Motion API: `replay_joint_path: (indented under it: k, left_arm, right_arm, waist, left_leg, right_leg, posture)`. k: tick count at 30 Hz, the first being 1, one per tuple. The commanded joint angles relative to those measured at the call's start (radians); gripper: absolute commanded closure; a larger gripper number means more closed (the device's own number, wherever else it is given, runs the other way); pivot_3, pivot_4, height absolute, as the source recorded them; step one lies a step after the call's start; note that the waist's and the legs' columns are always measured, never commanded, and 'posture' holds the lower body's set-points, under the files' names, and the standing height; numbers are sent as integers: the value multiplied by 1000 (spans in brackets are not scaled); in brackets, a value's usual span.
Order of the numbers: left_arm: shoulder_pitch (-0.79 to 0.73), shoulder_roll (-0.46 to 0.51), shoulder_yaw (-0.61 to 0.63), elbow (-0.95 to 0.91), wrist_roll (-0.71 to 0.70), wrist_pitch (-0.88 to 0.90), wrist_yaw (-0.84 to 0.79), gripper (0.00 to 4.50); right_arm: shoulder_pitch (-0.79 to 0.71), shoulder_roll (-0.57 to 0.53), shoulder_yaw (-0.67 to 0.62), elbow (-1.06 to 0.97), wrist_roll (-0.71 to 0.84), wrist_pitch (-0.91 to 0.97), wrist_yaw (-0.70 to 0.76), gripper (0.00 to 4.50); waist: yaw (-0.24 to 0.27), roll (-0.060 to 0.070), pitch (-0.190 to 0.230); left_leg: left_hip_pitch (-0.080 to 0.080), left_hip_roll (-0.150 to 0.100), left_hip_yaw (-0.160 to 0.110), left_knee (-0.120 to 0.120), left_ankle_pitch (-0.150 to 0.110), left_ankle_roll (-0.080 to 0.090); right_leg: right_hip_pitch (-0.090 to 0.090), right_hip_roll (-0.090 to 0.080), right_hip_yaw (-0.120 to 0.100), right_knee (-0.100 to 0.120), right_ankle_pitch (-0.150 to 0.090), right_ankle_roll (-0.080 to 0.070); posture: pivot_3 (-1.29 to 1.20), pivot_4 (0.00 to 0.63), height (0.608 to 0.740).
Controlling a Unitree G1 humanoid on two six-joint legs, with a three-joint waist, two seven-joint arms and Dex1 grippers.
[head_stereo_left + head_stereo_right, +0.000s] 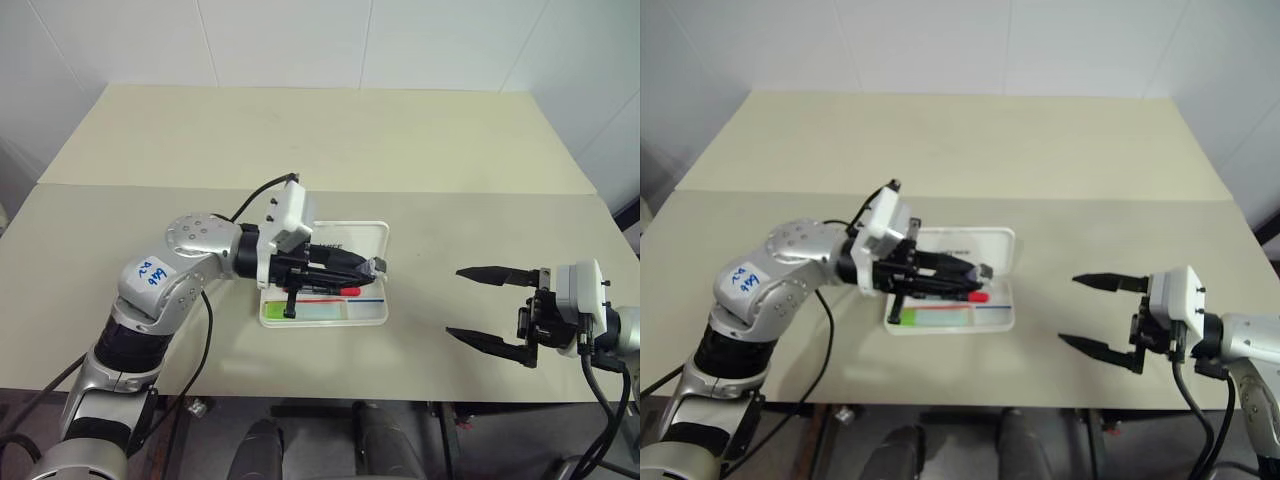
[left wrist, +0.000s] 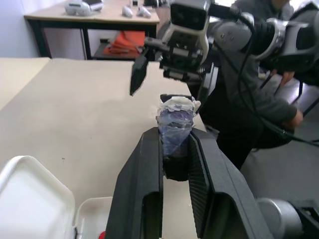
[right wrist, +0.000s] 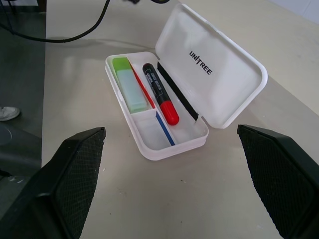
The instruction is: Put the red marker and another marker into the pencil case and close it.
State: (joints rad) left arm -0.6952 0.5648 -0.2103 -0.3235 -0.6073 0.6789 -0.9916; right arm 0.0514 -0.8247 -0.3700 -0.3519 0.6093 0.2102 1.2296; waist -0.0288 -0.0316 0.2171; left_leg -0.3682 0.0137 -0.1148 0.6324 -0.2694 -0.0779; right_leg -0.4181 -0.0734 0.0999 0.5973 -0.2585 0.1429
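- The pencil case (image 3: 227, 97) lies open on the bench (image 1: 300, 140), near the front edge. Its lid is tipped back on the hinge, lettering facing up.
- The red marker (image 3: 159, 94) lies flat in the long compartment next to the hinge. Another marker (image 3: 127, 84), lime green with a pale body, lies in the compartment beside it, a thin divider between them. Judging from this, both are already in and placing the item in the left gripper and the closing remain.
- The case looks like light, stiff, smooth plastic, so it would probably slide if pushed sideways. The sensible contact is the lid's free long edge, pressed over and down, ideally with the base steadied.
- The markers are slim, hard and slick. They sit below the rim and should not obstruct the lid.
- The left gripper (image 1: 368, 268) hovers just over the open case, reaching across it. Its jaws are clamped on a dark stub (image 2: 175, 124) with a pale wrapped end, which I cannot identify.
- The right gripper (image 1: 456, 302) waits well apart to the right, jaws spread wide and empty, pointing at the case.
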Motion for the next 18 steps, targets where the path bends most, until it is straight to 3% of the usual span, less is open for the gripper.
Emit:
replay_joint_path:
  k: [1,13,18]
  left_arm:
    - [-17,-9,-59,-53,69,54,77,4121]
    - [-93,1,-269,-4,330,99,142,4121]
    - [-97,0,-301,-20,350,126,108,4121]
  right_arm:
    - [9,-18,-50,-36,11,-11,-17,0]
    - [24,-10,-45,-36,5,-22,-35,0]
    - [34,-4,-40,-42,-4,-24,-57,0]
  waist:
    - [0,0,0]
    - [0,0,0]
    - [0,0,0]
  left_leg:
    - [0,0,0,0,0,0]
    - [0,-1,0,1,0,0]
    - [0,-1,0,1,0,0]
  right_leg:
    - [1,0,0,-2,0,-1]
    - [5,0,2,-8,1,0]
    - [5,0,2,-8,1,0]
  posture:
    - [0,150,740]
    - [0,150,740]
    - [0,150,740]
